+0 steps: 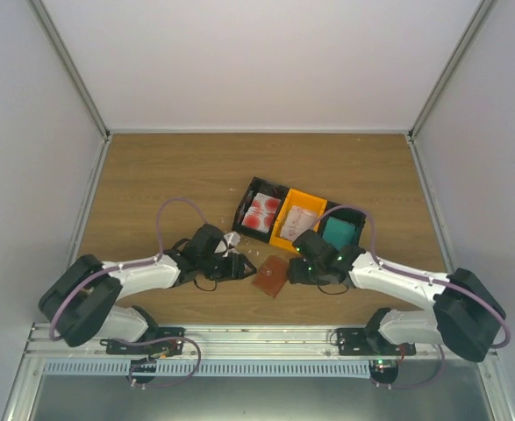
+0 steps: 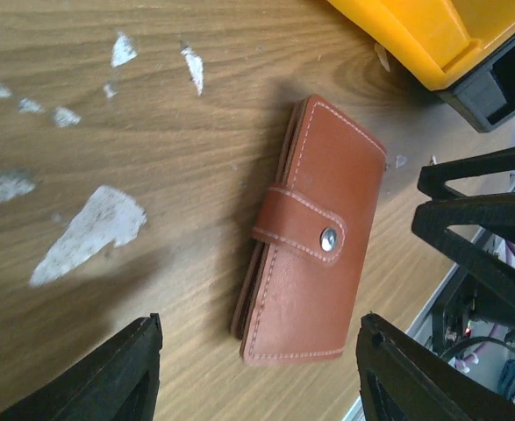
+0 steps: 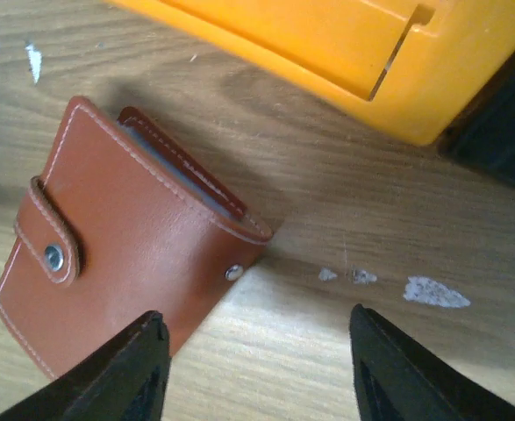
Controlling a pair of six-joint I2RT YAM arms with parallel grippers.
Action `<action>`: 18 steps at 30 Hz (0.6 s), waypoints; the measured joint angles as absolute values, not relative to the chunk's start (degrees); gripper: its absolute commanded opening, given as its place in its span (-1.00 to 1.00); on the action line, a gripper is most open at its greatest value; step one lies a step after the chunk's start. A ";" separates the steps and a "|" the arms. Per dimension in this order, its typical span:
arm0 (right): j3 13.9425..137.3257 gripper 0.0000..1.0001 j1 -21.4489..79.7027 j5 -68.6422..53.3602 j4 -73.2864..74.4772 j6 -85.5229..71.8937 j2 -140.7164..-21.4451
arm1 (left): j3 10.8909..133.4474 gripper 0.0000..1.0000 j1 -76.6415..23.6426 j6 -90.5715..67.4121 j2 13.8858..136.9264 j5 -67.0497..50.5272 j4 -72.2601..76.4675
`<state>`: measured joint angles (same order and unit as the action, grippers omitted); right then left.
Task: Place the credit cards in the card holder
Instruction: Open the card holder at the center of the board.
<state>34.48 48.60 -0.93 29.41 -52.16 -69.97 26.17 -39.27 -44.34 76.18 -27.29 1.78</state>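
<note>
Wallet [image 2: 314, 237] flat on table [image 2: 152, 263], shut, strap [image 2: 301, 230] snapped. My left claw [image 2: 259, 333] spread, empty, is short of it; long axis runs straight ahead, across closing line. My right claw [image 3: 255, 317] spread, empty; wallet off-centre, by one finger [image 3: 121, 373]. Left better centred.

— Can any text, label, brand or number be read?
— None can be read. On the wallet [image 2: 327, 158] only stitching and a plain snap [image 2: 328, 237] are seen. The cards [image 1: 262, 213] in the black tray [image 1: 246, 200] are printed with red blotches; no lettering can be made out.
</note>
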 measured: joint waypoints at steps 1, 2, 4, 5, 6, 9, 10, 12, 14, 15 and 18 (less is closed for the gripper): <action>34.48 0.22 47.99 -1.04 28.80 -51.79 -70.83 | 26.87 0.24 -39.64 -44.36 77.65 -27.09 2.26; 34.48 0.23 47.55 -1.32 28.23 -51.35 -71.64 | 27.62 0.21 -40.01 -44.40 78.96 -27.00 2.63; 34.39 0.23 47.18 -1.96 27.22 -50.78 -72.64 | 28.95 0.16 -40.82 -44.38 81.14 -27.00 3.27; 34.37 0.22 47.11 -2.74 26.39 -50.57 -73.08 | 29.65 0.14 -41.28 -44.38 82.19 -26.98 3.66; 34.35 0.20 47.03 -3.31 25.71 -50.35 -73.36 | 30.39 0.11 -41.85 -44.38 83.37 -26.98 3.90; 34.17 0.15 46.54 -5.61 23.24 -49.91 -74.83 | 32.18 -0.05 -43.46 -44.47 86.26 -26.85 4.54; 34.00 0.14 46.35 -6.26 22.39 -49.80 -75.46 | 32.64 -0.11 -43.88 -44.47 87.00 -26.68 4.56; 33.23 0.13 45.82 -7.86 20.86 -49.78 -76.53 | 33.15 -0.22 -44.47 -44.53 88.25 -26.33 4.71; 32.64 0.13 45.06 -9.26 19.14 -49.76 -76.60 | 33.56 -0.35 -44.86 -44.47 89.52 -25.87 4.51; 32.23 0.13 44.51 -10.28 18.04 -49.76 -76.64 | 33.76 -0.41 -44.97 -44.42 89.91 -25.65 4.49; 30.85 0.14 42.85 -13.17 14.66 -49.78 -76.49 | 34.76 -0.57 -45.36 -44.38 90.83 -24.43 3.70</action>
<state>30.85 42.85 -13.17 14.66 -49.78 -76.49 34.76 -45.36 -44.38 90.83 -24.43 3.70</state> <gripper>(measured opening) 0.568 0.279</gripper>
